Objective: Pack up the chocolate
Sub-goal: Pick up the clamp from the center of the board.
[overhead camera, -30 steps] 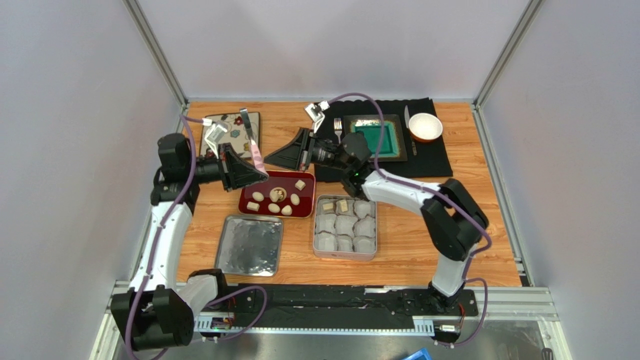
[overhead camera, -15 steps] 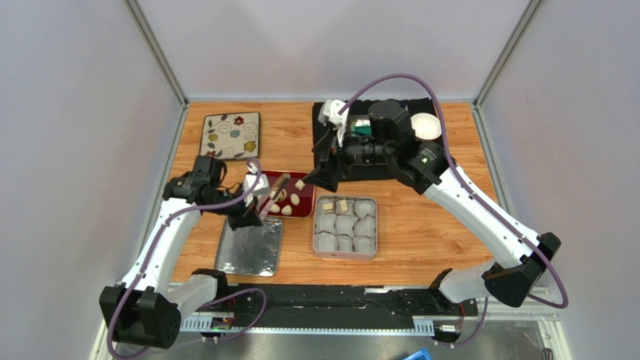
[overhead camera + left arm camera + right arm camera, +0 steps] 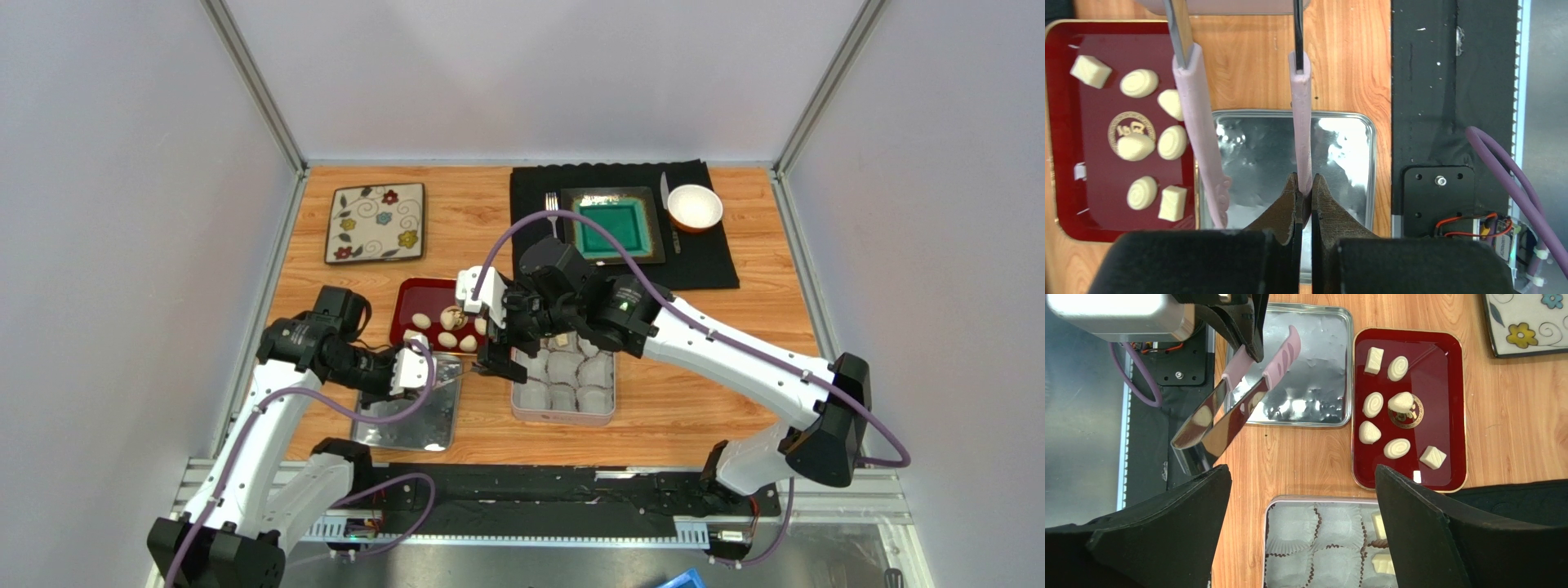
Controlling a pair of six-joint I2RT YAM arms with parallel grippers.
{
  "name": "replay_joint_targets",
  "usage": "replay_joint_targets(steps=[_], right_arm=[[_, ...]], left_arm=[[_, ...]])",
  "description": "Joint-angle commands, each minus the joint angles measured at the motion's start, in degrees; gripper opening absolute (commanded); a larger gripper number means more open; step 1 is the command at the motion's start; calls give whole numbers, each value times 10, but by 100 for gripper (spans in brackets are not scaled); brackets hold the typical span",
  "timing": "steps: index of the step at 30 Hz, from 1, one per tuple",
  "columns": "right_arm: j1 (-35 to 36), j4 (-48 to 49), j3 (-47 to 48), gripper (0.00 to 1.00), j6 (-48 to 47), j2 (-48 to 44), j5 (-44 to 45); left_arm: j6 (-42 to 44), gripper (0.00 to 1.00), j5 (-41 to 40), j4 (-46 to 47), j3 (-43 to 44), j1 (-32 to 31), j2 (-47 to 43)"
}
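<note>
Though unclear from above, L jaws tight on pink tongs [image 3: 1301, 122] arm in wrist cam; R jaws wide, empty.

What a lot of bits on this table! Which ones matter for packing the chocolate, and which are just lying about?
For the job: chocolates, red tray, tin of paper cups, tongs held by the left fingers.
Lying about: floral plate, green plate, white bowl, fork, black mat.

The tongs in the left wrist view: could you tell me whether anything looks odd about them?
Yes. The left gripper is shut on only one pink arm of the tongs; the other arm splays free outside the jaws, so a squeeze probably cannot close them.
</note>
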Motion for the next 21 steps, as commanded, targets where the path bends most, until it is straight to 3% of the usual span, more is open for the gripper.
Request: replay_joint_targets(steps=[1, 21], right_arm=[[28, 95, -25, 92, -16, -41, 36], [96, 223, -90, 89, 45, -30, 66]], left_arm=[[45, 0, 34, -87, 1, -3, 7], [-1, 0, 84, -86, 60, -3, 15]])
